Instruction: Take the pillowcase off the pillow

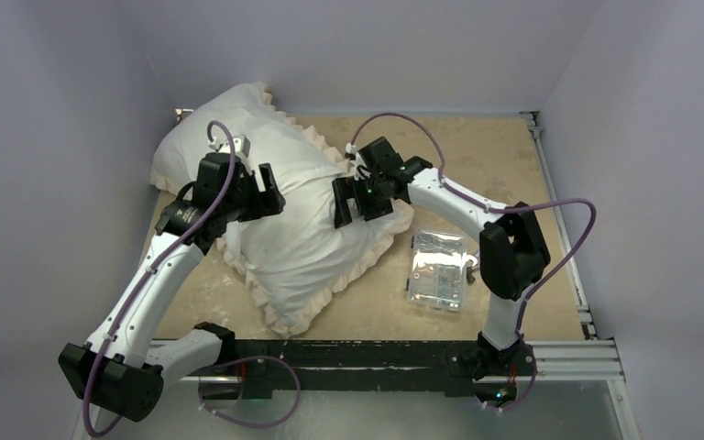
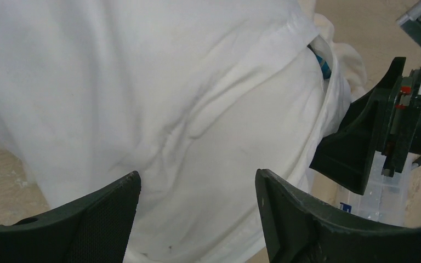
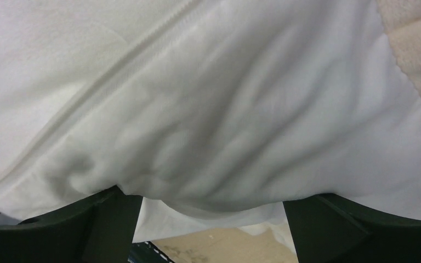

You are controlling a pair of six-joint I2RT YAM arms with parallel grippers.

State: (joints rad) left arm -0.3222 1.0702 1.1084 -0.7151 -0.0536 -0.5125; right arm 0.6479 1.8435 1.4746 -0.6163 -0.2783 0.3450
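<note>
The pillowcase [image 1: 302, 220] lies diagonally on the table, white back up, with its cream frill [image 1: 353, 270] around the edge. It is plump with the pillow inside. Only a white bulge [image 2: 307, 104] below the back hem, by a blue tag [image 2: 322, 63], may be the pillow itself. My left gripper [image 1: 261, 188] hovers open over the white back [image 2: 197, 181], nothing between its fingers. My right gripper [image 1: 357, 206] stands open at the case's right side. White fabric drapes over its fingertips [image 3: 211, 197] and hides them. It also shows in the left wrist view [image 2: 362, 148].
A clear plastic box [image 1: 438, 269] sits on the tan table right of the pillowcase, close to the right arm's elbow; it also shows in the left wrist view [image 2: 381, 197]. Grey walls enclose the table on three sides. A black rail [image 1: 376, 353] runs along the near edge.
</note>
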